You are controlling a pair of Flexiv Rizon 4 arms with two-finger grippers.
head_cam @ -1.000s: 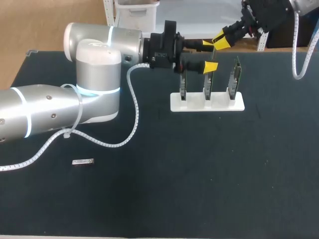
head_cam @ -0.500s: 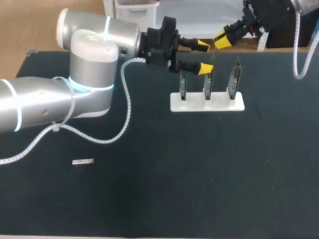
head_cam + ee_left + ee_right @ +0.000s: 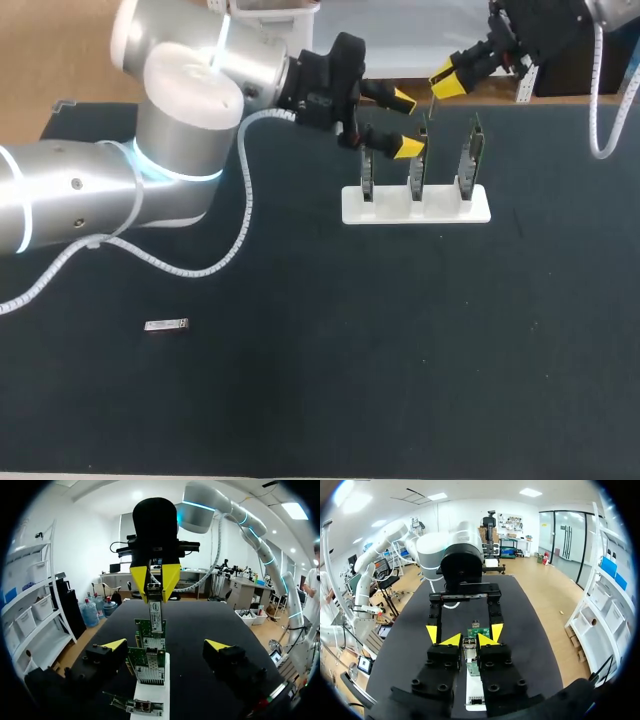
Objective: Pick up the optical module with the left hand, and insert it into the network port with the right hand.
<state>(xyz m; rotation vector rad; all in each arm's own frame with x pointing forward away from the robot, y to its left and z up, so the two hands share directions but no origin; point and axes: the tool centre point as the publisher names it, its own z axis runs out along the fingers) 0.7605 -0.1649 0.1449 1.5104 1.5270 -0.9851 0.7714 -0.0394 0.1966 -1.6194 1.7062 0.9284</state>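
Optical module (image 3: pixel 166 325) lies flat on the dark bench (image 3: pixel 350 400), near its left side, with nothing touching it. The left gripper (image 3: pixel 404 124) is well apart from it, up by the white stand (image 3: pixel 415 208) of upright circuit cards (image 3: pixel 417 165), its jaws wide open and empty, one on each side of the card row. The right gripper (image 3: pixel 447 78) hangs just beyond the stand; it grips a small object. Turning away, the left jaws could clip a card or the other gripper. The small, low module could also skid instead of being gripped.
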